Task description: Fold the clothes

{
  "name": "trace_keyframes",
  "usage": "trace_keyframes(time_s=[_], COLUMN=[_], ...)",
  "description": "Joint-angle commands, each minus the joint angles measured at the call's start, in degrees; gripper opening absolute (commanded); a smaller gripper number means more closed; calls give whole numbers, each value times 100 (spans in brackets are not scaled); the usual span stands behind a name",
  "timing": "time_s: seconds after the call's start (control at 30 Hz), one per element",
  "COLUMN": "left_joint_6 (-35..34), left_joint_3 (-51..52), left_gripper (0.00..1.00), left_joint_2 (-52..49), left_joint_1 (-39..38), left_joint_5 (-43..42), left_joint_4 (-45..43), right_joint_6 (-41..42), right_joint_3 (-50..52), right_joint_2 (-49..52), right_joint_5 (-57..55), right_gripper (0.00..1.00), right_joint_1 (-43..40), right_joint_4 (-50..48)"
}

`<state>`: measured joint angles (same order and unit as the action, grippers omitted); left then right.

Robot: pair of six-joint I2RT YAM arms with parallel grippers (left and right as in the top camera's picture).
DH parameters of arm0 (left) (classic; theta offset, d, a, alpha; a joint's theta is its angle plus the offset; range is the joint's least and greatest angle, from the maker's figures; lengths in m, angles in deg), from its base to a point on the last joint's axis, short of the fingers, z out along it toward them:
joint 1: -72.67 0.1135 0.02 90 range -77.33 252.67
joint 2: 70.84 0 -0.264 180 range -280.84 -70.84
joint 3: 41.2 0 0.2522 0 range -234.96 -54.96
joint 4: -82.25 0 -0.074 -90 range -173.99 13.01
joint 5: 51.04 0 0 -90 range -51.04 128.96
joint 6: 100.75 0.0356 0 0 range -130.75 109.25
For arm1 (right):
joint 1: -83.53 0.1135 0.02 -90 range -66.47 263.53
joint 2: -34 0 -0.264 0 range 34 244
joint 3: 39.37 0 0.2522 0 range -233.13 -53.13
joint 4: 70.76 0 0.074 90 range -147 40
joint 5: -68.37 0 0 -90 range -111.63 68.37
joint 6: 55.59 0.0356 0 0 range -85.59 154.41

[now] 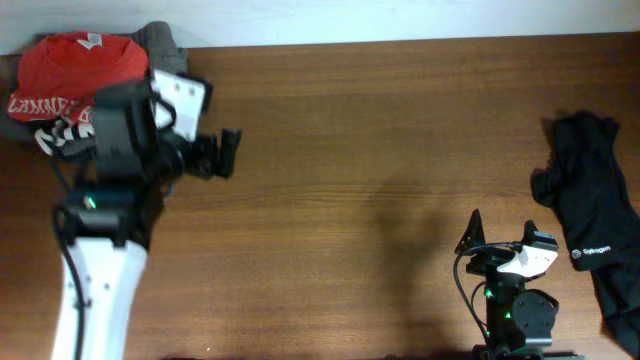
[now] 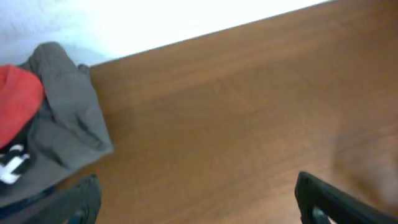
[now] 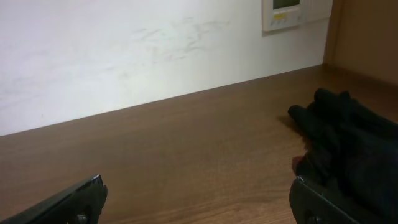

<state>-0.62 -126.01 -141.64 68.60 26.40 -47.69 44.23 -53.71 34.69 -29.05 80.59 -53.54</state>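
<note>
The clothes lie in two heaps. At the table's far left corner is a crumpled red-orange shirt (image 1: 75, 62) with white lettering, lying on a grey garment (image 1: 165, 42) and a black-and-white piece (image 1: 62, 132). The left wrist view shows the red shirt (image 2: 18, 102) and grey garment (image 2: 65, 118) at its left edge. A black garment (image 1: 590, 195) lies at the right edge of the table. My left gripper (image 1: 228, 153) hovers open just right of the red heap, over bare wood (image 2: 199, 205). My right gripper (image 1: 503, 232) is open and empty near the front edge, with the black garment (image 3: 348, 137) to its right.
The brown wooden table (image 1: 360, 150) meets a white wall at the back. A small wall panel (image 3: 286, 12) hangs above the far right corner. My left arm's white body (image 1: 95, 280) crosses the front left of the table.
</note>
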Motion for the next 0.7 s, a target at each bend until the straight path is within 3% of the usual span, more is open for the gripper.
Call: trace_keyframes(time_s=[0.0, 0.33, 0.67], left_joint_6=[68, 70, 70], left_joint_3=[1486, 4815, 6039], left_gripper=[99, 99, 99], left_joint_2=[831, 2787, 3915], left_joint_1=[11, 11, 11], left_joint_5=[20, 83, 343], left_joint_4=[-1047, -4207, -5285], right_joint_6=[-59, -59, -59], right_joint_3=[26, 26, 26], right_joint_2=[-48, -48, -48], right_joint_5=[-11, -11, -11], right_gripper=[99, 98, 99], right_joint_1=[33, 33, 33], right_joint_4=[48, 48, 48])
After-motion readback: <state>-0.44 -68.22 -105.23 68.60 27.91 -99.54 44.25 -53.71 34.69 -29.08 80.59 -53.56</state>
